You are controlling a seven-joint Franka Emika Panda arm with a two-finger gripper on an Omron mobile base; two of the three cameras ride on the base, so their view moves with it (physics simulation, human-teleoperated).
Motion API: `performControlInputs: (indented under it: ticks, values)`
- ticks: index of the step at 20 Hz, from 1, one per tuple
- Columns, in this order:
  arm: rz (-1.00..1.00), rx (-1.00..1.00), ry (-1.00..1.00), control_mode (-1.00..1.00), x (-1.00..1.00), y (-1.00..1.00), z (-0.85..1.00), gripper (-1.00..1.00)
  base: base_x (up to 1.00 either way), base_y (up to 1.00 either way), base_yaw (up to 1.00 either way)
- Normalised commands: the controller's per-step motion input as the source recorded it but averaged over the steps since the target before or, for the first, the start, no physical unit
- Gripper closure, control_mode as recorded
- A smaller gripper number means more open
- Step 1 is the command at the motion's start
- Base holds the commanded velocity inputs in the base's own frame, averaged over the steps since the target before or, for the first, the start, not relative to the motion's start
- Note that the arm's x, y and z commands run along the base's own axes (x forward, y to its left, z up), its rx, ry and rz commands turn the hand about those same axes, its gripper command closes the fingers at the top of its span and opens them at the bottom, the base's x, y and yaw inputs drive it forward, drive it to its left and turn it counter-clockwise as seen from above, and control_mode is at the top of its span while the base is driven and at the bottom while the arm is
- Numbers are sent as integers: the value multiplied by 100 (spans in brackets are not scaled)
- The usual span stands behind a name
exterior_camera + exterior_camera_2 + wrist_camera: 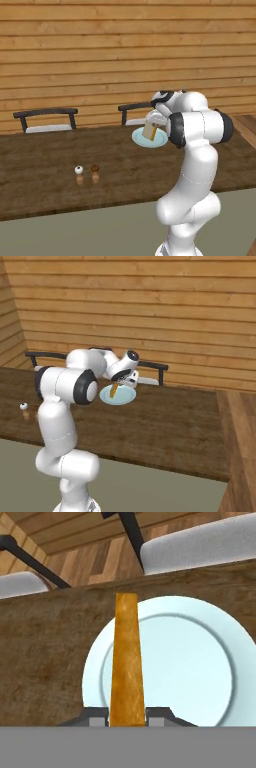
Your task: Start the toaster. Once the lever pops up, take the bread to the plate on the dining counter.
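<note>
Bench: the dining counter [60, 170], a long dark wood-grain slab, runs across both base views, with plank wall behind it and two dark-framed chairs [46, 120] tucked along its far edge.
Arm: the white arm [192, 165] rises from the near side and folds forward over the slab, a reach that looks chosen to bring the hand directly above the plate.
Plate: the plate [200, 662], round and pale blue-white, lies flat near the far edge of the bench; in the hand view it spreads from centre toward 3 o'clock, with the chair seats beyond it at 12.
Bread: the bread [127, 662] is seen edge-on in the hand view as a narrow tan strip running from 6 toward 12, its far end just past the plate's 11 o'clock rim. In the left base view it hangs tilted just above the plate [149, 132]; whether it touches cannot be told.
Tool: the tool [127, 719] is closed narrowly on the slice, one fingertip at each face, holding it upright, apparently for lowering before release.
Small items: a white and a brown shaker [79, 170] stand close together at the plate's 8 o'clock.
Stage: by this showing, the delivery is close to its end.
</note>
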Motion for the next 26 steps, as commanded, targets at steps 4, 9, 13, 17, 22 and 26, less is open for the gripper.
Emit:
performControlInputs:
  ticks: [4,9,13,17,22,26]
  values:
    - [0,3,0,-100,9,0,-15,100,0,0,0]
    - [0,0,0,-100,1,0,-24,100,0,0,0]
    - [0,0,1,-100,0,0,-6,-100,0,0,0]
    - [0,0,-2,-100,0,0,0,-100,0,0,0]
    - [0,0,-12,-100,-7,-19,0,-100,0,0,0]
    - [0,0,-19,-100,-24,-36,0,-100,0,0,0]
